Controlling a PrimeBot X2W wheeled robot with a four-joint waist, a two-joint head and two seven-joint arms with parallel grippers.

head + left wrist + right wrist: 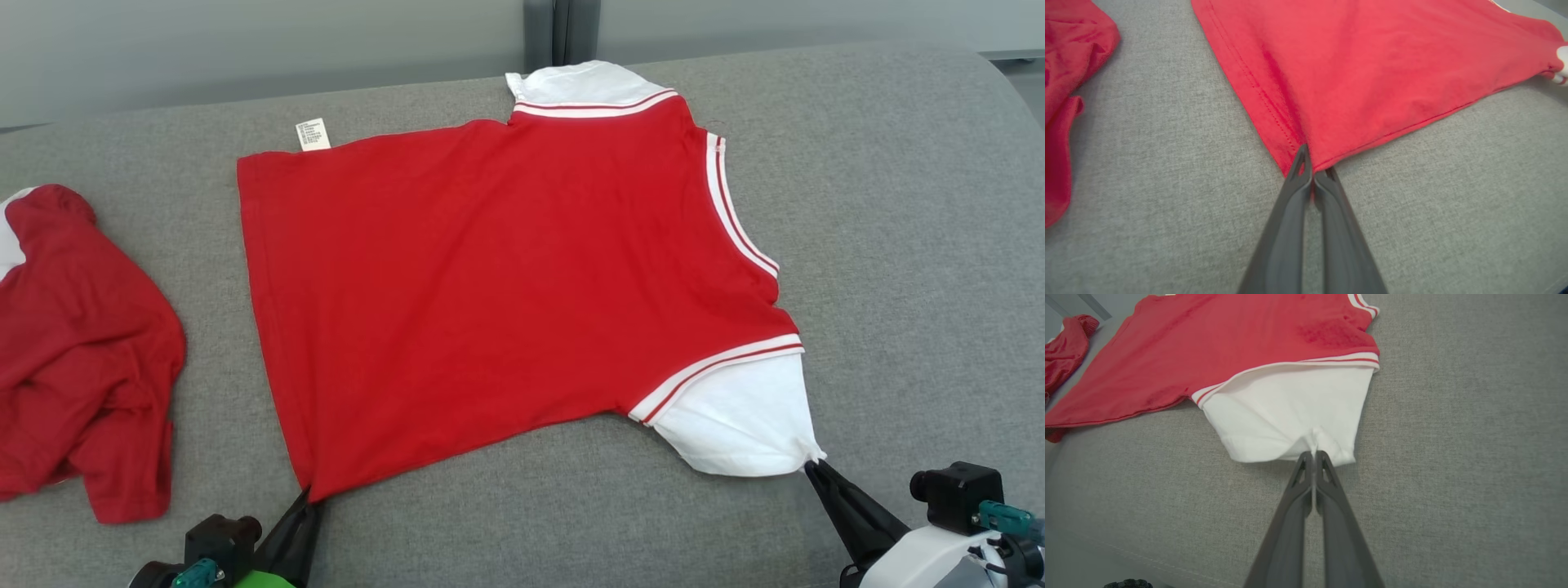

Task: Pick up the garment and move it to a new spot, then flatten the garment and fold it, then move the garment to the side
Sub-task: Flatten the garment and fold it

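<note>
Garment [506, 286] flat on grey upholstery [898, 245]; left end effector [1311, 167] pinching hem [1290, 141], right end effector [1313, 455] sleeve [1290, 412].

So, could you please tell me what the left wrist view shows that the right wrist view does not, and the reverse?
Left wrist view: the left gripper shut on the garment's red bottom corner, with the hem stitching close up.
Right wrist view: the right gripper shut on the edge of the white sleeve, with the striped trim beyond it.
Shared: the garment's red body lying flat on the grey cushion, and a crumpled red garment off to one side.
</note>
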